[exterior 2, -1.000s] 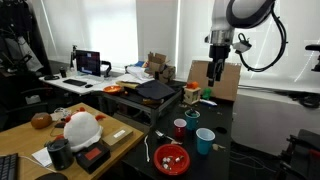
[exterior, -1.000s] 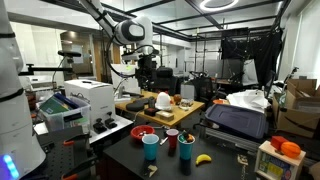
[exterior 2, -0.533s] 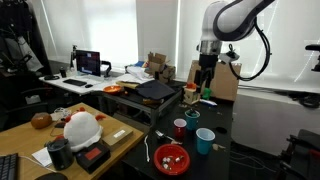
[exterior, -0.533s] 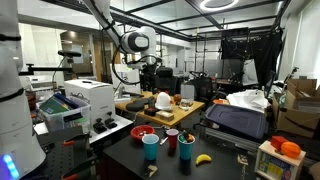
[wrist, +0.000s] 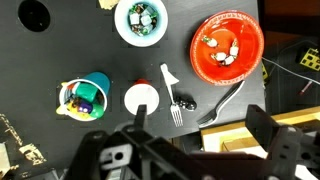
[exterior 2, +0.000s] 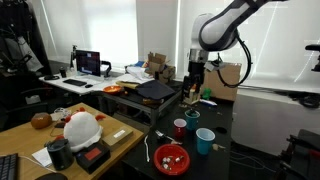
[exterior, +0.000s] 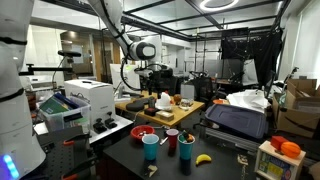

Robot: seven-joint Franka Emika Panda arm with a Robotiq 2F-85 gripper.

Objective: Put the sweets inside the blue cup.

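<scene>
The blue cup [exterior: 151,147] [exterior 2: 204,140] stands upright on the black table near the red bowl. In the wrist view it is the teal, white-rimmed cup [wrist: 141,20] at top centre. Tiny dark and mixed-colour pieces, the sweets [wrist: 142,18], lie inside it. The sweets cannot be made out in either exterior view. My gripper [wrist: 198,118] is open and empty, its fingers [wrist: 140,116] wide apart. It hangs high above the table in both exterior views [exterior: 152,76] [exterior 2: 195,82], well clear of the cups.
A red bowl [wrist: 228,47] [exterior 2: 171,157] holds small items. Two forks lie beside it. A red cup [exterior 2: 180,128], a banana [exterior: 203,158] and a bluish cup of yellow-green things [wrist: 85,97] stand nearby. A wooden table [exterior: 170,108] adjoins.
The arm has swung down and sideways, bringing the gripper lower, toward the cups. The gripper stays open. Nothing on the table has moved.
</scene>
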